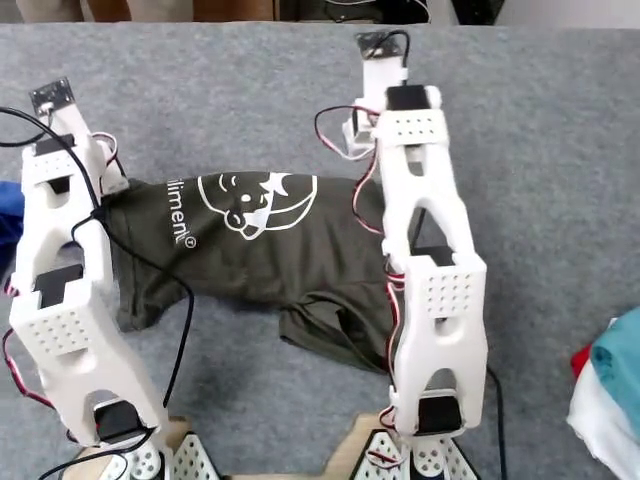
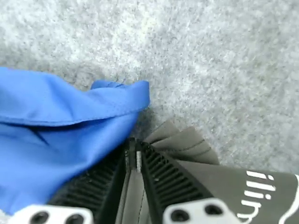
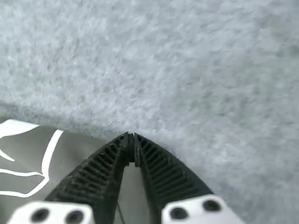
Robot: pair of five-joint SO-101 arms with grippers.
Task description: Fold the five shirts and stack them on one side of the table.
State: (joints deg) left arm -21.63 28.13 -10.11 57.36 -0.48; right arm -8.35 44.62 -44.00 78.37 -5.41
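A dark olive shirt (image 1: 250, 250) with a white print lies spread across the grey table between the two arms. My left gripper (image 1: 112, 182) sits at its far left corner. In the left wrist view the left gripper (image 2: 134, 149) is shut on a pinch of the olive shirt (image 2: 187, 144). My right gripper (image 1: 358, 142) is at the shirt's far right corner. In the right wrist view the right gripper (image 3: 131, 140) is shut, with the olive shirt (image 3: 74, 149) pinched between its black ribbed fingers.
A blue shirt (image 2: 56, 121) lies right beside the left gripper, at the table's left edge (image 1: 8, 210). A pile of teal, red and white clothing (image 1: 610, 390) sits at the right edge. Bare grey felt (image 1: 520, 120) stretches across the far side.
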